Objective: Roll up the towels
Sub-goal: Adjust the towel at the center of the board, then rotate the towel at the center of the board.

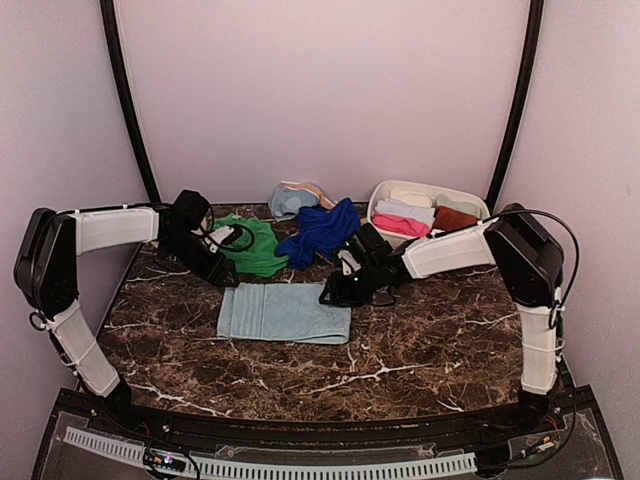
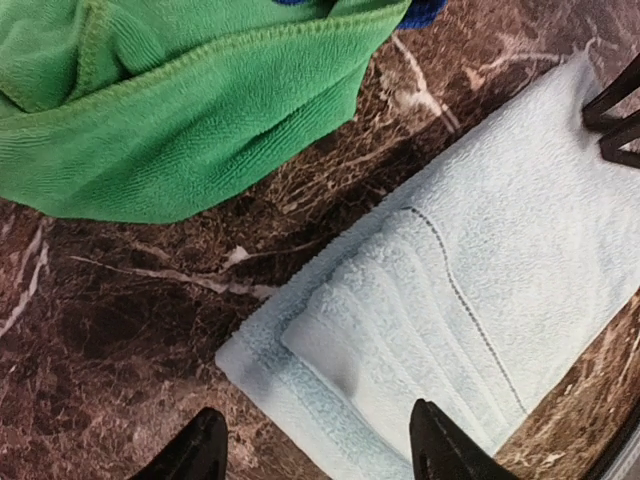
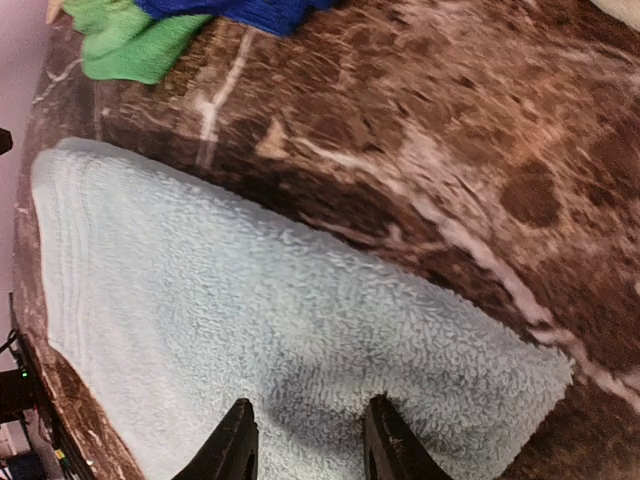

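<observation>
A light blue towel (image 1: 283, 312) lies folded flat on the marble table; it also shows in the left wrist view (image 2: 470, 300) and the right wrist view (image 3: 250, 330). My left gripper (image 2: 315, 450) is open above its left end, one finger over bare table. My right gripper (image 3: 305, 445) is open, hovering just over the towel's right end; in the top view it is at the towel's far right corner (image 1: 335, 292). A green towel (image 1: 252, 246) and a royal blue towel (image 1: 322, 232) lie bunched behind. Rolled pink, white and rust towels sit in the basin.
A white oval basin (image 1: 378, 196) stands at the back right. A light blue cloth with a peach-orange edge lies at the back centre. The green towel (image 2: 190, 110) is close behind my left gripper. The table's front edge (image 1: 320, 420) is near.
</observation>
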You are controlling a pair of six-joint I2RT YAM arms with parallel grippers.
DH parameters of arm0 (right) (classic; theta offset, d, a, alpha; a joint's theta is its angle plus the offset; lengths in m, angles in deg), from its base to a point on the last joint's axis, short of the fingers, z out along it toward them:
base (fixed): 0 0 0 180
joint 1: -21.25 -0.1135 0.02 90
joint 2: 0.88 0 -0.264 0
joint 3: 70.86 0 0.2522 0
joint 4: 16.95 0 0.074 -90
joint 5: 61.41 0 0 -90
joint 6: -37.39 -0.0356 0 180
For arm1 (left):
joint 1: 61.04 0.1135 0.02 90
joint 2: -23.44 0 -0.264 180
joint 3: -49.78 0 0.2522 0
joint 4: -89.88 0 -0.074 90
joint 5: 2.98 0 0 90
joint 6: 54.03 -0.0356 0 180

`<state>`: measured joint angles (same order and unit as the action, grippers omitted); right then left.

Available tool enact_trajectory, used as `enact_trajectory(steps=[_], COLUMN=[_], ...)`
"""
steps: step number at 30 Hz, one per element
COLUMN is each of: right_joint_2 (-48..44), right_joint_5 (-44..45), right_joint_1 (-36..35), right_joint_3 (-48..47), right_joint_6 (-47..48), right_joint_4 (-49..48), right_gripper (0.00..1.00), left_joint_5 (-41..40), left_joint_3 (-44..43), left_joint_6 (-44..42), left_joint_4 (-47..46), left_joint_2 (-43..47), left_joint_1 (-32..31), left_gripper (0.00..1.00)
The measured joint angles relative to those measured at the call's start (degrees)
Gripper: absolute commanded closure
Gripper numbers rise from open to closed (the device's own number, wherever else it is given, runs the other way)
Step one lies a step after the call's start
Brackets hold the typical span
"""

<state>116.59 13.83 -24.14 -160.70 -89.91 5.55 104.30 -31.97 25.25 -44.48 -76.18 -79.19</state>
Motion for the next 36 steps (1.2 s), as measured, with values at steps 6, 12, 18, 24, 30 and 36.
enact_trajectory(steps=[6,12,18,24,30,36], right_joint_2=[-0.7,-14.1,-21.2,-21.2,-7.3,13.3], right_joint_5=[0.5,4.9,8.0,4.6,-4.3,-10.9], right_joint_1=[0.0,-2.2,-11.1,-12.5,-11.1,-10.6], right_joint_3=[6.4,25.2,29.8,16.4,-8.8,-25.2], right_joint_6=[-0.5,-6.4,-11.5,-5.0,7.3,14.9], right_joint_4=[-8.2,-13.8,-8.0,5.8,8.2,12.0], right_gripper=[0.66,0.65,0.6,0.6,0.62,0.65], left_joint_5=[0.9,1.5,2.4,5.3,8.9,9.8], left_joint_3=[0.0,0.0,0.4,0.7,0.8,3.8], left_joint_6=[-4.0,-6.6,-8.2,-9.6,-11.2,-13.8], left_joint_4=[0.7,1.2,1.3,2.5,4.6,7.2], left_joint_2=[6.2,5.0,4.8,7.2,13.1,20.2], left_joint_1=[-1.6,-5.1,-7.0,-4.6,2.7,4.2], left_gripper=[0.33,0.33,0.33,0.32,0.31,0.31])
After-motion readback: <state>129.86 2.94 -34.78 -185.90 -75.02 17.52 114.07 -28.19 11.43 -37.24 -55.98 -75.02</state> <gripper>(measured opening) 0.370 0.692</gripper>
